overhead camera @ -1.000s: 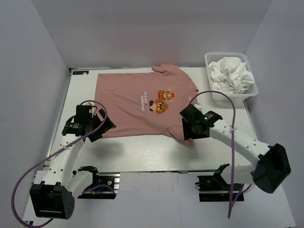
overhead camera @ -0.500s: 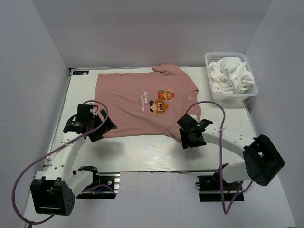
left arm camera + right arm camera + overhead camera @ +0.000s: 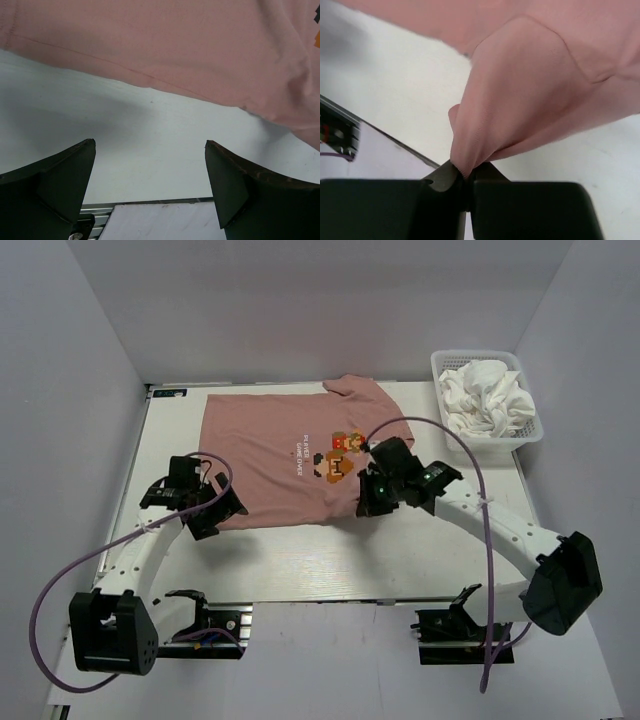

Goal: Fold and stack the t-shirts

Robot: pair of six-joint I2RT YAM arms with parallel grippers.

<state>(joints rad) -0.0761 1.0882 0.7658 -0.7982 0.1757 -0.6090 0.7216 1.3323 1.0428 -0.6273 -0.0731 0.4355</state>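
**Step in hand:** first fold of the pink t-shirt [image 3: 270,455], judged just begun. The garment is lying spread flat across the far half of the counter [image 3: 300,560], graphic up, its hem towards the left edge.

On the right arm [image 3: 490,525] the jaws are clamped on a pinch of pink cloth, apparently the near sleeve, and are holding it raised above the shirt's near right part. On the left arm [image 3: 150,550] the jaws are standing wide apart with nothing between them, hovering just short of the shirt's near hem edge.

**Next move, as judged:** the raised cloth needs carrying across the body and laying flat. The left jaws need to close on the near hem corner so both sides fold together.

**Containers:** one white mesh basket [image 3: 497,441] is sitting at the far right corner, holding crumpled white t-shirts [image 3: 485,395] that are not yet folded.
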